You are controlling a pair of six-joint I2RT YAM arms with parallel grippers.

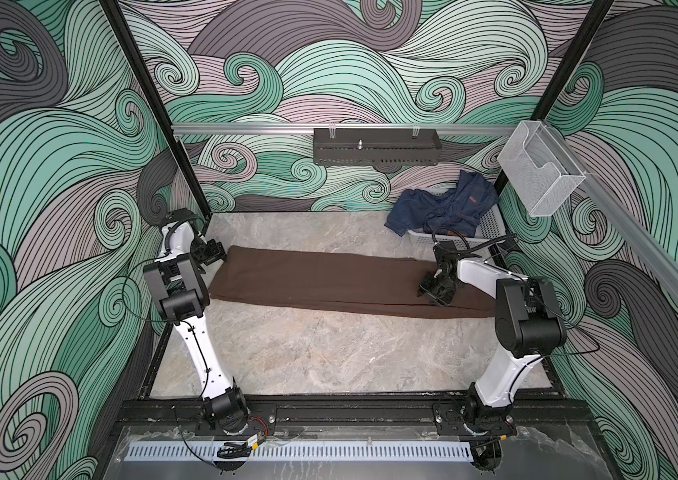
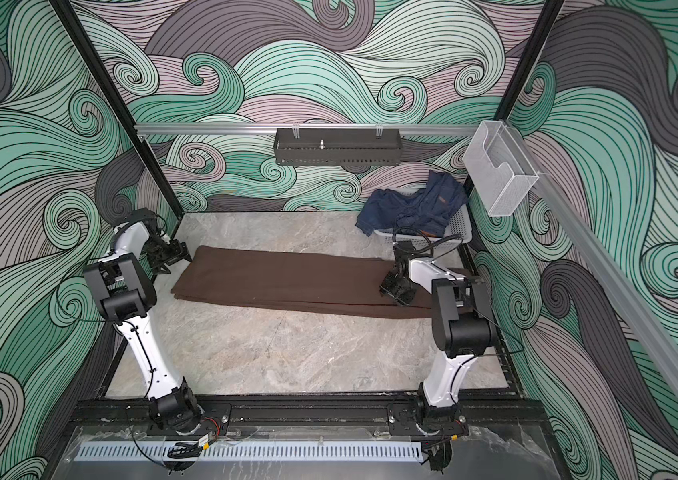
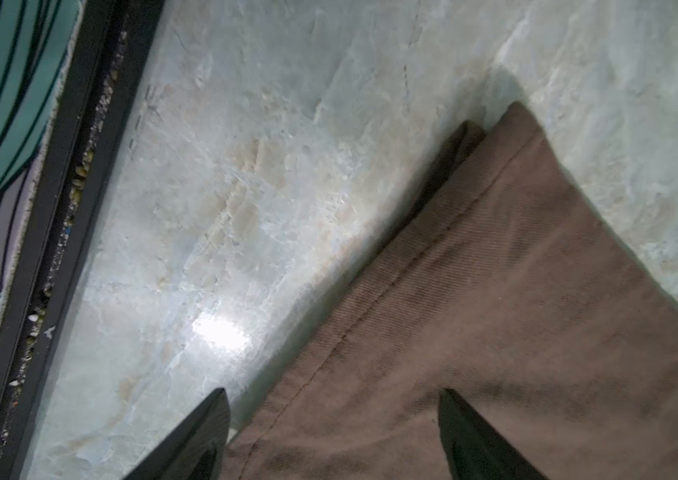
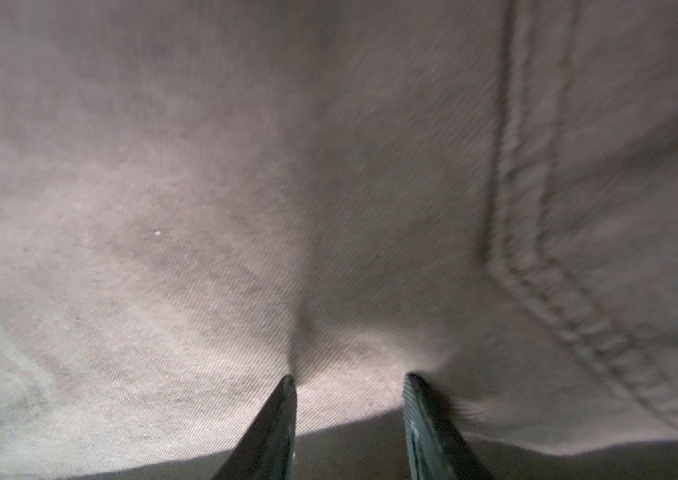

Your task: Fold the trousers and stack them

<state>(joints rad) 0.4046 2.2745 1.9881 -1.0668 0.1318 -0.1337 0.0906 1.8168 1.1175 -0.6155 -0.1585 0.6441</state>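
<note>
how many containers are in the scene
3: a white basket at the table's far right corner, a dark tray on the back rail, a white mesh bin on the right rail.

White arm links (image 1: 200, 353) w/ black joints, thin black cables.

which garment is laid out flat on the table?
The brown trousers, stretched flat between both arms; the blue denim is bunched in the white basket.

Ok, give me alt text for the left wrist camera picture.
A hemmed corner of the dark brown trousers lies flat on the pale marble-look table. The left gripper is open above its edge, holding nothing. A black frame rail borders the table.
</note>
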